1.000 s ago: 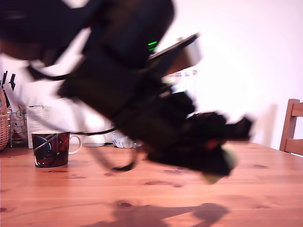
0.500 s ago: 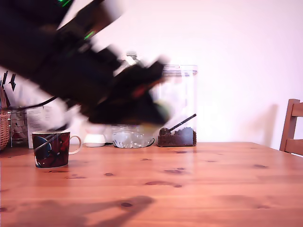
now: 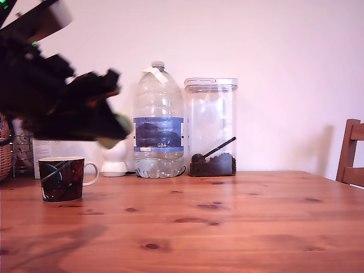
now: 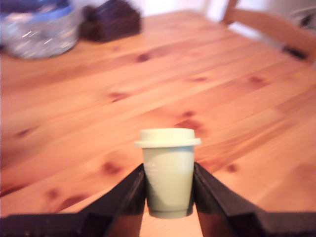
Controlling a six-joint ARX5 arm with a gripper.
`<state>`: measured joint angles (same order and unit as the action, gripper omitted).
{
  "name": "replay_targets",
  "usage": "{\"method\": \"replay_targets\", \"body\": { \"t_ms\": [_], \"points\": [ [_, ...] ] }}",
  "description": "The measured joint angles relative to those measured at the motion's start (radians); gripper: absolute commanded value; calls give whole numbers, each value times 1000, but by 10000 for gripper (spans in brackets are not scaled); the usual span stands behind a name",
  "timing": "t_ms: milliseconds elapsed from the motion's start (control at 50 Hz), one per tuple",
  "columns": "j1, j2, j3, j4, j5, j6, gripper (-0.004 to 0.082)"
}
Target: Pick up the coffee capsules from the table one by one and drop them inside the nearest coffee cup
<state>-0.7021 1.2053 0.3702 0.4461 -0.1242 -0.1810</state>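
My arm [image 3: 51,108] smears into a dark motion-blurred mass at the exterior view's left, while the bottle [image 3: 158,122] and canister [image 3: 210,128] behind stand sharp against a bright, washed-out pinkish wall [image 3: 284,74]. A soft shadow lies on the table [image 3: 239,227] at the lower left of that view. From my wrist, the capsule [image 4: 168,170] between my fingers [image 4: 126,192] is fairly crisp, but the tabletop and far objects blur, warm and evenly lit.

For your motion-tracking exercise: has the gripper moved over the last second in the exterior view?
Yes. The gripper, shut on the capsule, has travelled toward the exterior view's left and upward, now hanging up and right of the stationary mug.
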Motion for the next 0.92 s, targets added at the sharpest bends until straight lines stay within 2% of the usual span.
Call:
{"method": "replay_targets", "body": {
  "t_ms": [280, 400, 620, 680, 800, 920],
  "points": [
    [160, -57, -2, -52, 24, 16, 22],
    [241, -80, -2, -69, 62, 27, 22],
    [380, -130, -2, -106, 98, 27, 21],
    [416, -144, -2, -114, 120, 28, 21],
    [477, -166, -2, -132, 150, 52, 21],
    [529, -178, -2, -137, 188, 54, 22]
  ]
}}
